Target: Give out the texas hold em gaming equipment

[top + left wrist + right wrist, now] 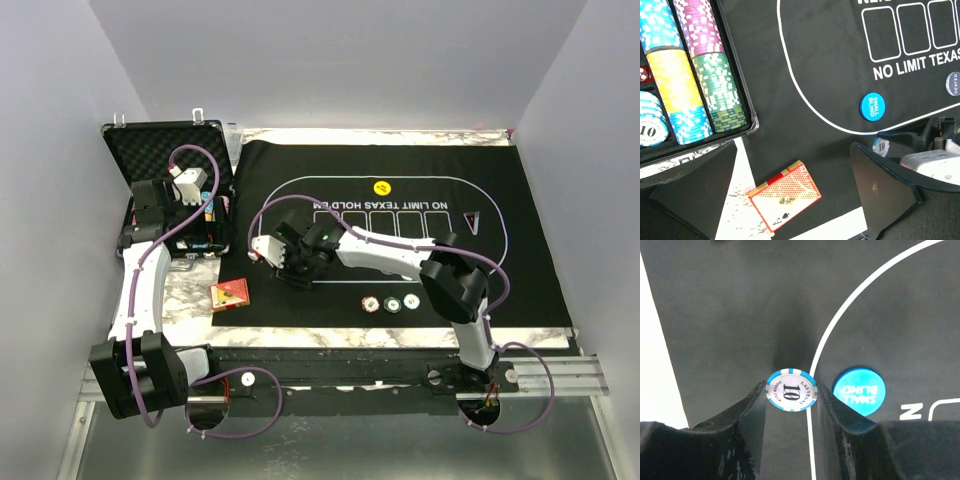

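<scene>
Right gripper (791, 385) pinches a blue-edged 10 chip (791, 395) by its rim over the felt mat (730, 315), with the blue small blind disc (859, 391) just at its 3 o'clock. Left gripper (793, 150) is spread wide with nothing in it; the case (744, 102) chip rows (695, 75) sit at 10 o'clock and the card box (784, 200) at 6 o'clock, straddling the mat edge. Top view: three chips (390, 302) at the mat's 6 o'clock, yellow disc (381, 186) at 12.

case (160, 150) left of mat (540, 270), card box (230, 295) across mat's near-left edge, three chips (390, 303) right of it
</scene>
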Available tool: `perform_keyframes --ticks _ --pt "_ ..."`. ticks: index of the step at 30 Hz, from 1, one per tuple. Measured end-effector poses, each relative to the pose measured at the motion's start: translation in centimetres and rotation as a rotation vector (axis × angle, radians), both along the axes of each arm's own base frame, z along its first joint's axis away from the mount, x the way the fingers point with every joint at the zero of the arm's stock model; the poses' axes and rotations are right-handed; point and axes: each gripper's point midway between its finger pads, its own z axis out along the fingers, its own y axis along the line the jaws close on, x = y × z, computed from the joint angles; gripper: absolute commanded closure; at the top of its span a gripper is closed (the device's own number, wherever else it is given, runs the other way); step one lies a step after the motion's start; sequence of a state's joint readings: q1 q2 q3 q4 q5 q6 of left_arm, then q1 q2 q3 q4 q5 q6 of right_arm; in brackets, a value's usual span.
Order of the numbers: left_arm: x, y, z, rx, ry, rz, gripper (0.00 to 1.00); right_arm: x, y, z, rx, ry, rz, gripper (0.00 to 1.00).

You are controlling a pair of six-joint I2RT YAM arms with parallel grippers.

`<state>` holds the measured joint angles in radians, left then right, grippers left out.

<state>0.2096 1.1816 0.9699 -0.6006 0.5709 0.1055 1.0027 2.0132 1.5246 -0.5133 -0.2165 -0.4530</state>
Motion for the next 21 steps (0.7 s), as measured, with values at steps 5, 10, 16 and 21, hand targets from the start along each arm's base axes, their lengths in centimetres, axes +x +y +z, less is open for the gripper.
perform_keyframes --ticks 5,10,16,21 --pt "0.0 0.0 0.1 -0.011 0.001 0.004 0.01 -0.2 0.5 -1.5 -0.027 0.009 0.003 0.63" --pt "0.0 0.3 0.1 -0.015 0.003 0.017 0.01 0.3 0.2 -2.4 -0.053 -0.006 -0.016 0.52" --pt "0.0 0.3 0.1 -0.019 0.004 0.019 0.01 0.7 0.2 -2.5 -0.054 -0.022 -0.027 0.23" --pt "0.0 0.4 0.1 -0.021 0.005 0.02 0.01 0.7 0.1 -1.9 -0.047 -0.025 -0.038 0.24"
